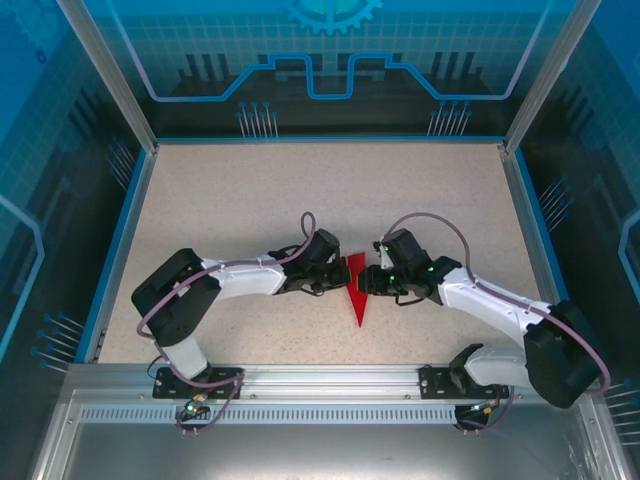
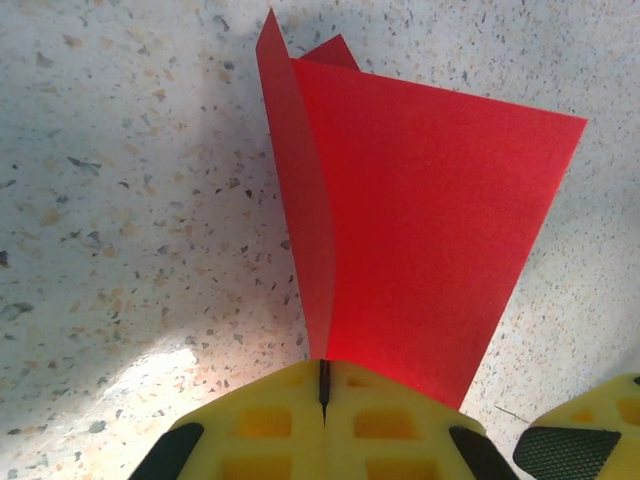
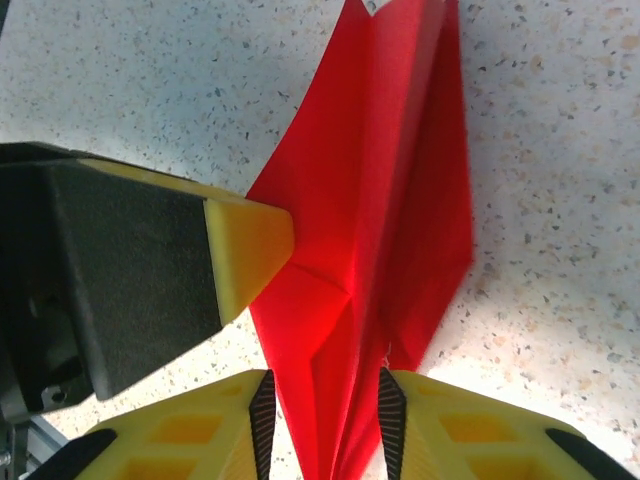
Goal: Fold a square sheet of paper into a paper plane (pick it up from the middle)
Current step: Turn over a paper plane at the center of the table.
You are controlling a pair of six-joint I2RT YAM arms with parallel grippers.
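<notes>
1. My left gripper (image 2: 323, 385) is closed tight. Its jaws are together on an edge of the paper plane (image 2: 420, 230), and a thin line of red runs into the slit between them.
2. My right gripper (image 3: 325, 420) has its jaws apart, one pad on each side of the plane's centre ridge. I see slivers of gap there, so I judge it is not clamping yet.
3. Just past my left fingertips the red panels stand up and fan away. One flap curls loose rather than lying flat.
4. Between my two grippers the paper is already a long, narrow, pointed shape on the speckled table (image 1: 250, 200), with its tip toward my bases.
5. My reading is that the main folds are made. What seems left is to press the ridge crisp, even out the wings and let go.
</notes>
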